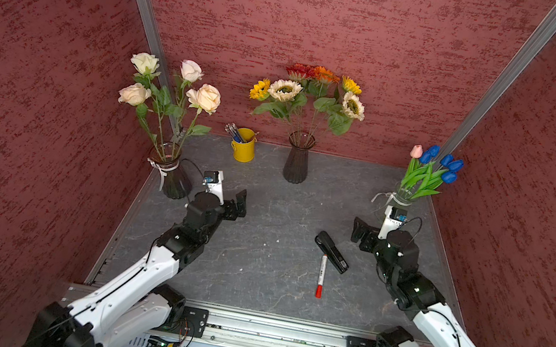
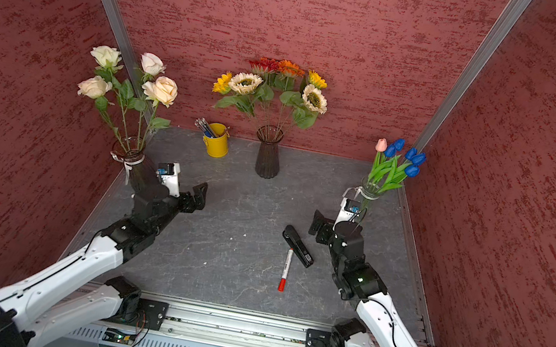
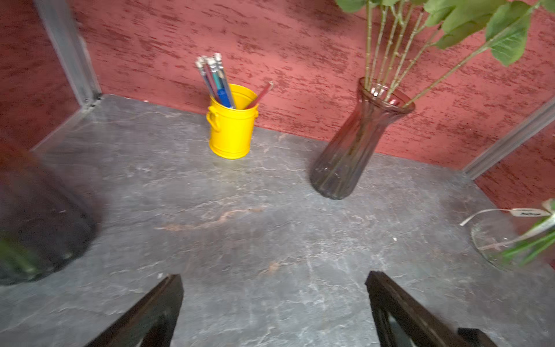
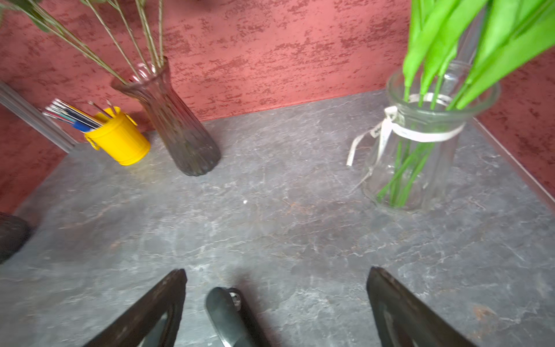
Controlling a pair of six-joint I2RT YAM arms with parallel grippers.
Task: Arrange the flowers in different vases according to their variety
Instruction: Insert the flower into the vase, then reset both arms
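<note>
Cream, gold, blue: each apart

Roses (image 1: pixel 204 98) stand in the smoky vase (image 1: pixel 174 183) at 9 o'clock, sunflowers (image 1: pixel 285 91) in the ribbed vase (image 1: pixel 296 166) at 12, tulips (image 1: pixel 451 166) in the clear vase (image 4: pixel 441 168) at 3. Left fingers (image 3: pixel 150 315) and right fingers (image 4: pixel 150 315) spread wide, gripping nothing.

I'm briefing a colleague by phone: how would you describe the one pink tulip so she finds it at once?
Look to the far corner of the grey table on the robot's right, where a small clear vase with a white ribbon stands. Its pink tulip is the bloom nearest the table's middle, and the only one not blue like the other tulips.
</note>
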